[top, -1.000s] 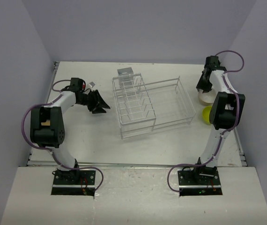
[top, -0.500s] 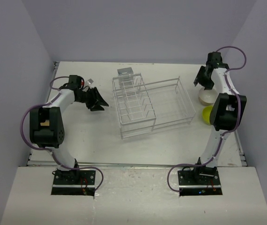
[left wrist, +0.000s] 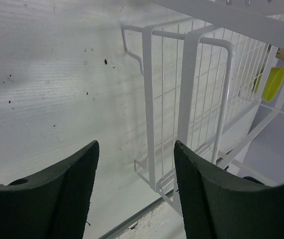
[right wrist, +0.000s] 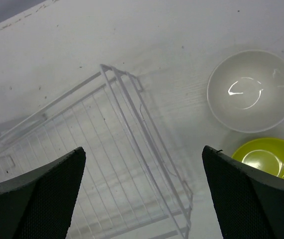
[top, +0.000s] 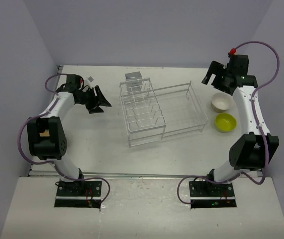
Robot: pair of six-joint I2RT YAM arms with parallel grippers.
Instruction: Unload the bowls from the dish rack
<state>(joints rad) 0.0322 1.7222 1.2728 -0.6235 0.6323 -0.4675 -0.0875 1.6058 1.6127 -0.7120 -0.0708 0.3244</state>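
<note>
The white wire dish rack (top: 162,112) stands mid-table, and no bowl shows inside it. To its right, on the table, sit a white bowl (top: 222,102) and a yellow bowl (top: 225,122) side by side. My right gripper (top: 209,79) hovers above the rack's far right corner, open wide and holding nothing. In the right wrist view it (right wrist: 143,149) looks down on the rack (right wrist: 127,164), the white bowl (right wrist: 252,90) and the yellow bowl (right wrist: 269,159). My left gripper (top: 101,101) is open and empty, left of the rack. In its wrist view it (left wrist: 136,149) faces the rack's end (left wrist: 192,99).
A small grey box (top: 133,76) sits at the rack's far end. The table's raised edge (top: 259,164) runs close beside the bowls on the right. Purple-grey walls enclose the table on three sides.
My right gripper has let go of the white bowl, opened wide, and lifted up and back from it. My left gripper drew back to the far left and opened wider.
</note>
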